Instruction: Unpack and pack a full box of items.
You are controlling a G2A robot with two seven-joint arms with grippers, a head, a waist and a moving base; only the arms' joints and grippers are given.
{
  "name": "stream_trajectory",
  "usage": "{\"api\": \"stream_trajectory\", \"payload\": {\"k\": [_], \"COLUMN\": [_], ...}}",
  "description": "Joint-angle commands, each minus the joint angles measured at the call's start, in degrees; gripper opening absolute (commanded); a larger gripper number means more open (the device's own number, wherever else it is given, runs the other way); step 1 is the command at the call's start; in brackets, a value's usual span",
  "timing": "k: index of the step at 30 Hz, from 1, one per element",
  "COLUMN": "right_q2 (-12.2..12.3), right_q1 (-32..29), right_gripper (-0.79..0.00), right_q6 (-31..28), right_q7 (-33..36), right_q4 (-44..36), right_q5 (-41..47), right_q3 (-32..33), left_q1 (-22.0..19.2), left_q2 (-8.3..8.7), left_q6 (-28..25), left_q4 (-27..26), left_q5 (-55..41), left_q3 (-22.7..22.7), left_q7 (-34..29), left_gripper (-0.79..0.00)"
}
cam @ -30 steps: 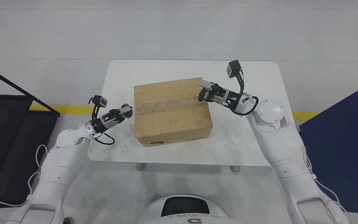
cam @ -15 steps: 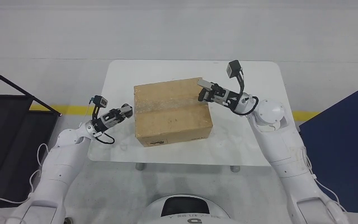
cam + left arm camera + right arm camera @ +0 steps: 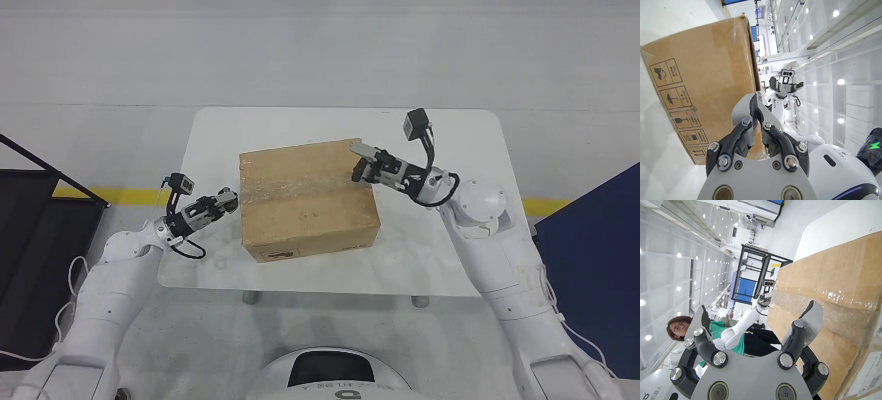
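A closed cardboard box stands in the middle of the white table, its top seam sealed with clear tape. My left gripper is at the box's left side, level with the seam. In the left wrist view it is shut, its tips against the tape end at the box's upper edge. My right gripper hovers open over the box's far right corner. In the right wrist view it has one finger above the taped seam, and nothing is between its fingers.
A white label is stuck on the box's right end. A black frame stands on the floor left of the table, and a blue panel to its right. Bare table surface lies around the box on all sides.
My right gripper has shifted slightly inward over the box's corner. My left gripper has barely moved and stays at the tape end.
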Motion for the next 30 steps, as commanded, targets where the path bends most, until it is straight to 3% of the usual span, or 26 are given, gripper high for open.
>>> {"api": "stream_trajectory", "payload": {"k": [1,5,13,15,19,30], "right_q2": [-0.05,-0.01,0.00,0.06,0.03,-0.88], "right_q1": [0.21,-0.28,-0.38,-0.02,2.75,7.80], "right_gripper": [0.000,0.000,0.000,0.000,0.000,0.000], "right_q6": [0.36,-0.59,-0.32,3.37,9.19,14.56], "right_q7": [-0.20,1.90,1.51,-0.81,0.92,1.38], "right_q4": [0.15,-0.04,0.15,1.04,3.84,7.62], "right_q5": [0.21,5.00,4.64,1.67,-0.28,-2.60], "right_q3": [-0.25,0.78,0.79,0.27,-1.44,-6.94], "left_q1": [-0.25,-0.79,-1.98,-2.24,-2.41,-2.41], "left_q2": [-0.04,-0.28,-0.86,-0.98,-1.06,-1.06], "left_q6": [0.06,0.30,0.45,0.44,0.49,0.49], "left_q4": [0.24,1.03,2.67,2.94,3.15,3.15], "left_q5": [0.11,0.34,0.46,0.56,0.62,0.62], "left_q3": [0.07,0.64,1.77,1.99,2.14,2.14], "left_q7": [-0.06,-0.30,-0.44,-0.43,-0.48,-0.48], "left_gripper": [-0.785,-0.785,-0.785,-0.785,-0.785,-0.785]}}
